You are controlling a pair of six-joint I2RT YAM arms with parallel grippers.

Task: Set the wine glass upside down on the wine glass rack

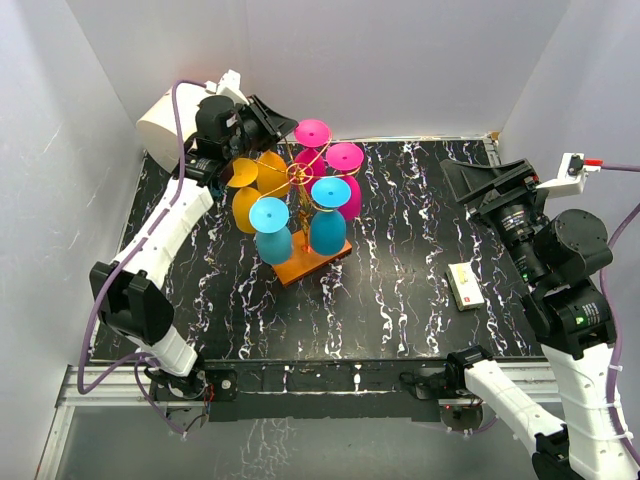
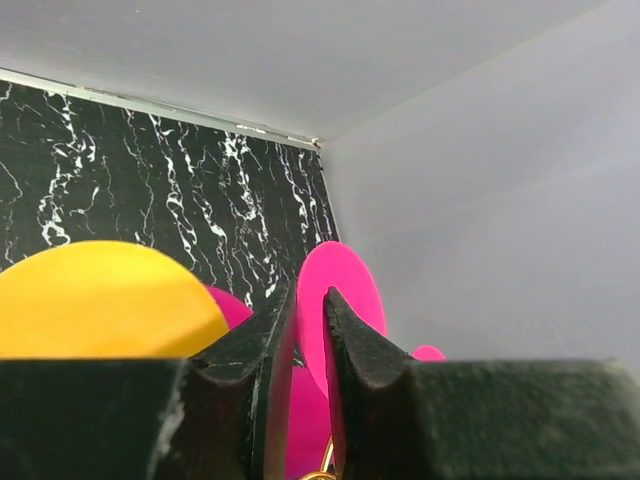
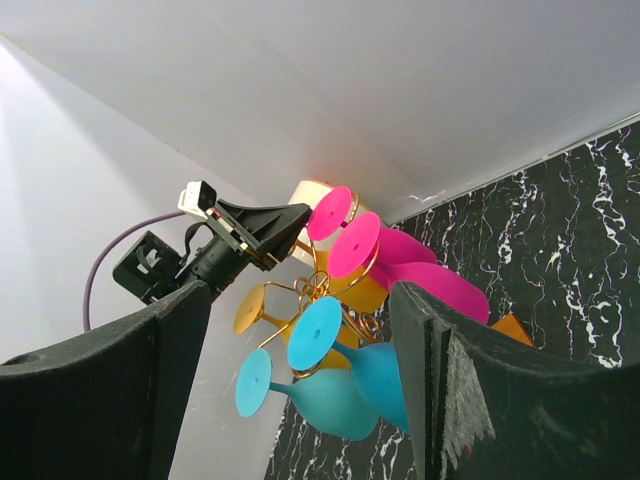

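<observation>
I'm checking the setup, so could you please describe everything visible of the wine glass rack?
The wine glass rack is a thin gold wire stand, curled arms spreading from a central post, upright on a flat orange-brown wooden base that rests on the black marbled table, left of centre. Yellow, cyan and magenta glasses hang upside down from its arms, feet uppermost.

Six wine glasses [image 1: 330,192], one wine glass rack [image 1: 303,266], one box [image 1: 466,285].
</observation>
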